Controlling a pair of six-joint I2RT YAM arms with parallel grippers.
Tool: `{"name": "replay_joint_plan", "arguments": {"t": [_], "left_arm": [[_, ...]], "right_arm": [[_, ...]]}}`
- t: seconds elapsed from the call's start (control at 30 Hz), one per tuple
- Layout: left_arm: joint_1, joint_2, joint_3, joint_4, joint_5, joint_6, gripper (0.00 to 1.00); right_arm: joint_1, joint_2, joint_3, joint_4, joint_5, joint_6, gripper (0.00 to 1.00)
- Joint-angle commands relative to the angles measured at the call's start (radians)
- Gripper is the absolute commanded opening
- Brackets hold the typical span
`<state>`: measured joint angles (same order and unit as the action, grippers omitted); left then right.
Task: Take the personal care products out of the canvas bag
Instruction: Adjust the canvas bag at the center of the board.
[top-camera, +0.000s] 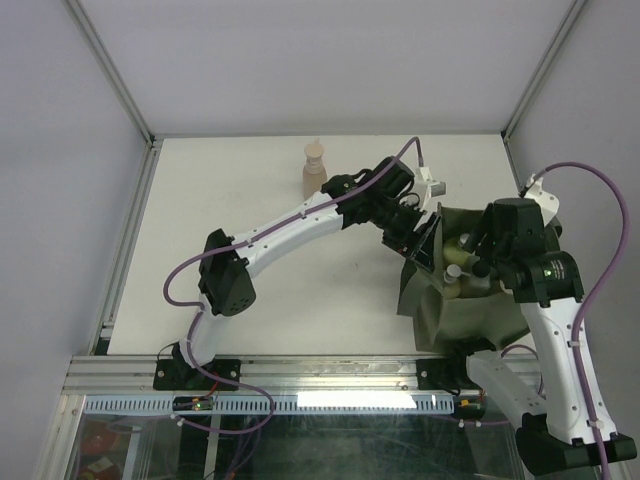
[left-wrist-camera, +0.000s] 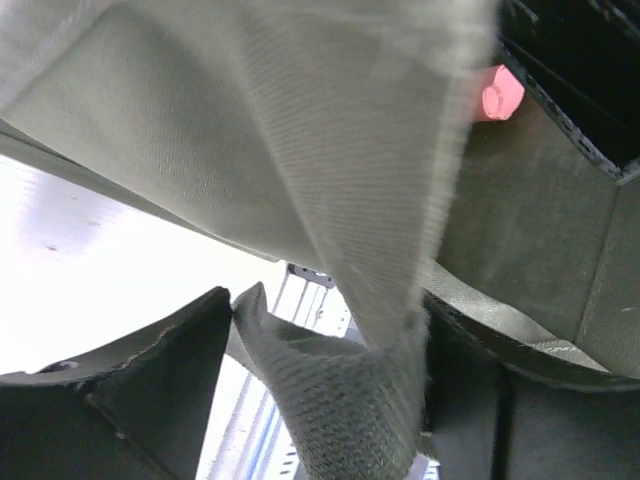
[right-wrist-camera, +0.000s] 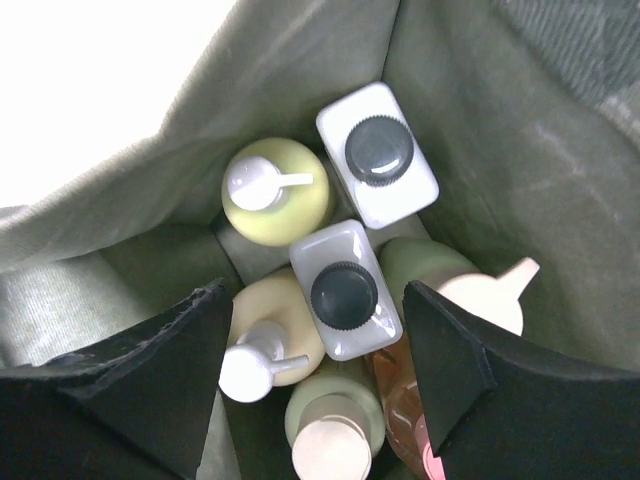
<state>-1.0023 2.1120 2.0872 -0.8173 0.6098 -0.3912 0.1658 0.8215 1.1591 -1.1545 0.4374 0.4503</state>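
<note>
Hovering over the bag mouth, right hand is released, fingers spread. The bottles below sit packed tight, so it may pinch two at once or snag fabric. Meanwhile left hand opens around the bag rim; a slip would collapse the opening. One tan bottle, already out, stands far back on tabletop.

eight bottles, one canvas bag

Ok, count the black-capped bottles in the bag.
2. One black-capped bottle sits beside the yellow-green pump bottle; the other is central in the cluster. More may hide underneath.
</note>
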Motion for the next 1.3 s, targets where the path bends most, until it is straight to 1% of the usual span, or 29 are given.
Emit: {"name": "replay_joint_plan", "arguments": {"t": [0.0, 0.07, 0.17, 0.27, 0.37, 0.47, 0.63, 0.8, 0.93, 1.03, 1.13, 1.27], "left_arm": [[-0.007, -0.045, 0.146, -0.083, -0.092, 0.057, 0.81], [-0.009, -0.08, 0.156, -0.078, -0.114, 0.051, 0.87], [-0.01, -0.13, 0.159, -0.053, -0.137, 0.035, 0.89], [-0.017, -0.179, 0.159, 0.004, -0.158, 0.011, 0.89], [-0.035, -0.218, 0.154, 0.085, -0.162, -0.015, 0.85], [-0.067, -0.237, 0.153, 0.153, -0.169, -0.025, 0.77], [-0.124, -0.223, 0.146, 0.245, -0.159, -0.023, 0.66], [-0.167, -0.169, 0.132, 0.259, -0.141, 0.003, 0.56], [-0.212, -0.155, 0.081, 0.258, -0.153, 0.068, 0.51], [-0.244, -0.166, 0.007, 0.261, -0.179, 0.121, 0.5], [-0.273, -0.179, -0.081, 0.265, -0.214, 0.168, 0.47], [-0.319, -0.185, -0.136, 0.264, -0.242, 0.221, 0.45]], "right_arm": [[-0.007, 0.022, 0.124, 0.05, 0.075, 0.007, 0.72], [-0.007, 0.02, 0.173, 0.045, 0.077, -0.009, 0.72], [-0.008, 0.014, 0.244, 0.035, 0.074, -0.014, 0.73], [-0.008, 0.006, 0.304, 0.031, 0.057, -0.024, 0.82], [-0.007, 0.001, 0.35, 0.021, 0.055, -0.043, 0.88], [-0.007, -0.001, 0.369, 0.015, 0.054, -0.068, 0.92], [-0.007, -0.015, 0.372, 0.034, 0.047, -0.078, 0.93], [-0.006, -0.008, 0.372, 0.031, 0.055, -0.081, 0.92], [-0.006, 0.028, 0.299, -0.006, 0.154, -0.11, 0.92], [-0.008, 0.08, 0.255, -0.027, 0.13, -0.122, 0.92], [-0.017, 0.12, 0.218, -0.041, 0.052, -0.104, 0.91], [-0.032, 0.106, 0.179, -0.032, 0.019, -0.089, 0.91]]}}
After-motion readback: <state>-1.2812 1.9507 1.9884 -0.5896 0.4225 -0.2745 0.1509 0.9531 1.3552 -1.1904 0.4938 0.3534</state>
